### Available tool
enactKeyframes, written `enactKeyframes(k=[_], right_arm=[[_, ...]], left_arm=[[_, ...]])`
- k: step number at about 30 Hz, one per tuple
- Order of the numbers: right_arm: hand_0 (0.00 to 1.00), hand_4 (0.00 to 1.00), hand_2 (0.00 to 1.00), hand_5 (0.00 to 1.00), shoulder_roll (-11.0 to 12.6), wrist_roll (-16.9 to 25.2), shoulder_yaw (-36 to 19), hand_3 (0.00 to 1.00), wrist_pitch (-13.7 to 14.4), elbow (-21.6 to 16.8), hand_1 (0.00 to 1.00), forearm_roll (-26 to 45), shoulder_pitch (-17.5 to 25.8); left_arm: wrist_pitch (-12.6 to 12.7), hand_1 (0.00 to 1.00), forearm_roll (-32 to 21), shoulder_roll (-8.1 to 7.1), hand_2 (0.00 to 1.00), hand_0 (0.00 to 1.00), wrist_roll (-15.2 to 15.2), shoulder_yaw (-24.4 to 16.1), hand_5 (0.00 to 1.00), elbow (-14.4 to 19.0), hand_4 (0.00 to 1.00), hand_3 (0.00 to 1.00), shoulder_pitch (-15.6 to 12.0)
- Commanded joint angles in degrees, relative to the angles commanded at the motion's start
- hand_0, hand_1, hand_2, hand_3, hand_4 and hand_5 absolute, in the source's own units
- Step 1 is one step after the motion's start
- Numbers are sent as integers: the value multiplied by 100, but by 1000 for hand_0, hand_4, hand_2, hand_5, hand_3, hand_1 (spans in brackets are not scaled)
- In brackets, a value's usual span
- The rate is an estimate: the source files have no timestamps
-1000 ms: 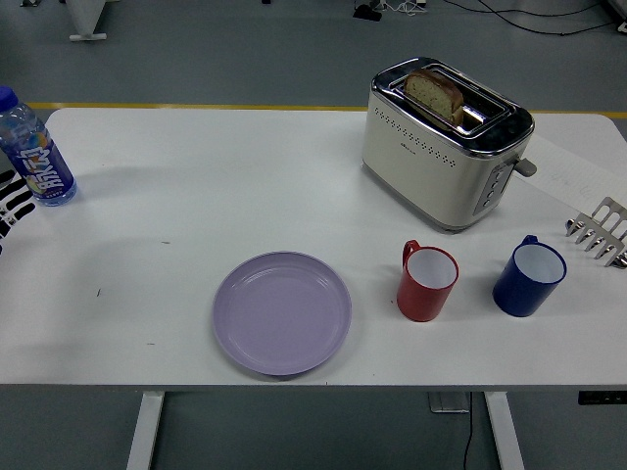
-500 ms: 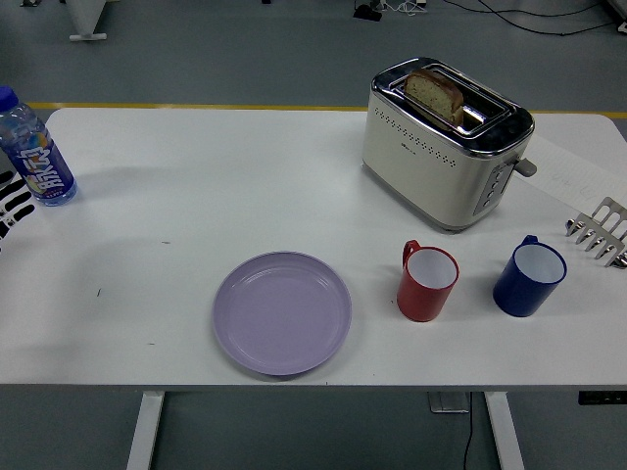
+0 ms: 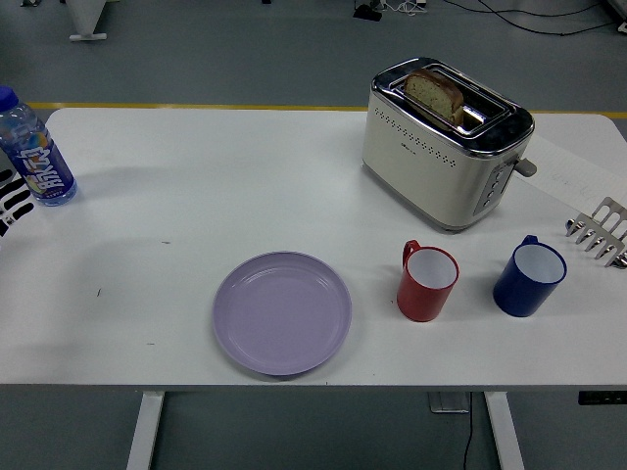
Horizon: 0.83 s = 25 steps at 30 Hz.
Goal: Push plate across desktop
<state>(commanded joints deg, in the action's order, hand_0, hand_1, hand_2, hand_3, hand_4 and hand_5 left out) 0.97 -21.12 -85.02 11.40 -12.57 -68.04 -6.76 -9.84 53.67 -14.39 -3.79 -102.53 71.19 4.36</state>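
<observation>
Lavender plate (image 3: pixel 282 312) flat near table's (image 3: pixel 196 176) front edge, nothing touching it. Left hand (image 3: pixel 12 203) at left edge; right hand (image 3: pixel 598 231) at right; finger states unclear. Stage undecidable.

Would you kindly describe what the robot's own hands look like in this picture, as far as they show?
Only slivers show. At the left edge, the left hand appears as black segments with white bands between them, a striped look. At the right edge, the right hand shows pale grey, metallic-looking fingers with notched, jointed outlines. No cables, sleeves or arms can be made out.
</observation>
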Motion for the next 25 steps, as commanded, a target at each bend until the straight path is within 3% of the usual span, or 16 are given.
enactKeyframes(k=[25], right_arm=[[637,460,671,521,7,4,-42,748,-10,3,592,-66,-44]], left_arm=[[3,774,26,56,759,762,-5,-62,998,5,575,727,34]])
